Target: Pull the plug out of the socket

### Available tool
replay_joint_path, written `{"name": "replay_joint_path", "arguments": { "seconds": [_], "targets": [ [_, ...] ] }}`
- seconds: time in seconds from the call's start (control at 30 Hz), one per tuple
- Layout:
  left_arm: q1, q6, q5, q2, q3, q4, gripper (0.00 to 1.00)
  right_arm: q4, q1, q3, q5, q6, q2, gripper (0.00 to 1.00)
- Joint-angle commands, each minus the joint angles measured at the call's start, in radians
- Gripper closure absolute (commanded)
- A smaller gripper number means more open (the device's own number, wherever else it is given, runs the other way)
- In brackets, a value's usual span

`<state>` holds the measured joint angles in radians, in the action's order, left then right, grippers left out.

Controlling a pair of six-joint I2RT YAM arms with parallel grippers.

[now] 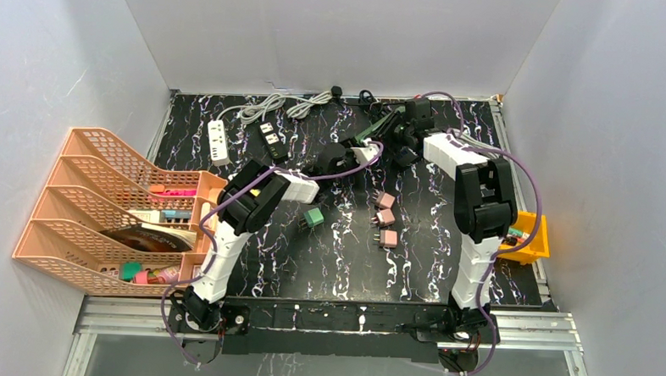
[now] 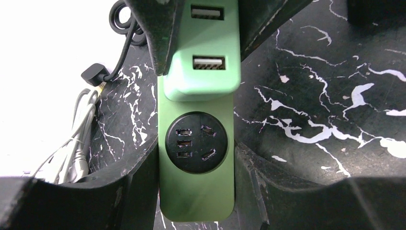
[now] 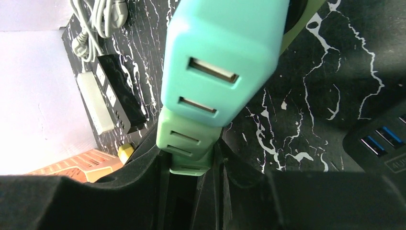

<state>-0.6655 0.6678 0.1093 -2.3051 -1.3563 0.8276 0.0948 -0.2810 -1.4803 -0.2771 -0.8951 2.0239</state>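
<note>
We count three power strips on the table [image 1: 343, 269]: a white strip [image 1: 219, 141] and a black strip [image 1: 271, 139] lying side by side at the far left, and the green socket strip [image 2: 196, 191] at the far centre, where the two arms meet. There are four loose plugs near the middle, three pink plugs [image 1: 386, 217] in a short column and one dark green plug [image 1: 314, 217] to their left. An orange tray rack [image 1: 100, 203] stands at the left edge and a yellow bin [image 1: 531, 239] at the right.

The plug [image 2: 206, 81], pale green with two USB ports, sits in the green socket strip just beyond its round black outlet face. The left fingers [image 2: 139, 196] clamp the strip's long sides at the near end, well short of the plug. The right fingers [image 2: 160, 38] come in from the opposite side and press on the plug's two flanks. In the right wrist view a paler block with more slots lies in front of it. We cannot tell whether that is a second plug or the strip's end.
</note>
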Motion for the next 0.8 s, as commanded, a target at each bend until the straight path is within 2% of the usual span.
{"name": "replay_joint_path", "arguments": {
  "seconds": [0.0, 0.37, 0.53, 0.63, 0.77],
  "targets": [
    [0.091, -0.034, 0.140, -0.035, -0.049, -0.062, 1.00, 0.117, 0.004, 0.023, -0.076, 0.038, -0.159, 1.00],
    [0.105, -0.086, 0.137, -0.063, -0.105, -0.149, 1.00, 0.151, 0.005, 0.043, -0.018, 0.074, -0.232, 1.00],
    [0.123, -0.091, 0.079, -0.056, -0.102, -0.153, 1.00, 0.147, 0.015, 0.106, -0.003, 0.096, -0.248, 1.00],
    [0.156, -0.122, -0.057, -0.027, -0.083, -0.203, 1.00, 0.125, 0.005, 0.144, -0.051, 0.170, -0.236, 1.00],
    [0.231, -0.240, -0.326, 0.011, -0.117, -0.374, 1.00, 0.139, -0.125, 0.147, -0.046, 0.316, -0.206, 1.00]
  ]
}}
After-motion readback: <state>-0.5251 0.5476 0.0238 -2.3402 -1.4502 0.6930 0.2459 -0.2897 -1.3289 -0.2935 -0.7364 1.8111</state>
